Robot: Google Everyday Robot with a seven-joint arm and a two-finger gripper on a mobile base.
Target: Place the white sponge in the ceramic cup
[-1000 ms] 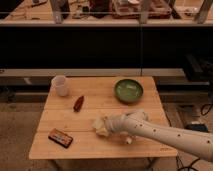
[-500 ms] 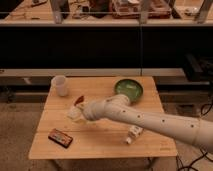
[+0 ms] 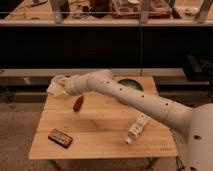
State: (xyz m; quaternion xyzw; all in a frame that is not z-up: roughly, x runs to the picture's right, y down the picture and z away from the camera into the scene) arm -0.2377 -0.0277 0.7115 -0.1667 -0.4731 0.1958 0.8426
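My gripper (image 3: 58,86) is at the table's far left corner, at the end of the white arm that reaches across from the lower right. It is shut on the white sponge (image 3: 53,86), a pale off-white lump at its tip, held above the table. The ceramic cup stood at this corner earlier. Now it is hidden behind the gripper and sponge, so I cannot tell whether the sponge touches it.
A green bowl (image 3: 131,84) sits at the far middle, partly covered by the arm. A small reddish-brown object (image 3: 78,104) lies below the gripper. A dark red packet (image 3: 60,138) lies front left. A white tube-shaped bottle (image 3: 137,127) lies front right on the wooden table (image 3: 100,140).
The gripper has carried the sponge from the table's middle leftward and back to the far left corner, and now covers the cup. The bottle lies uncovered at the front right.
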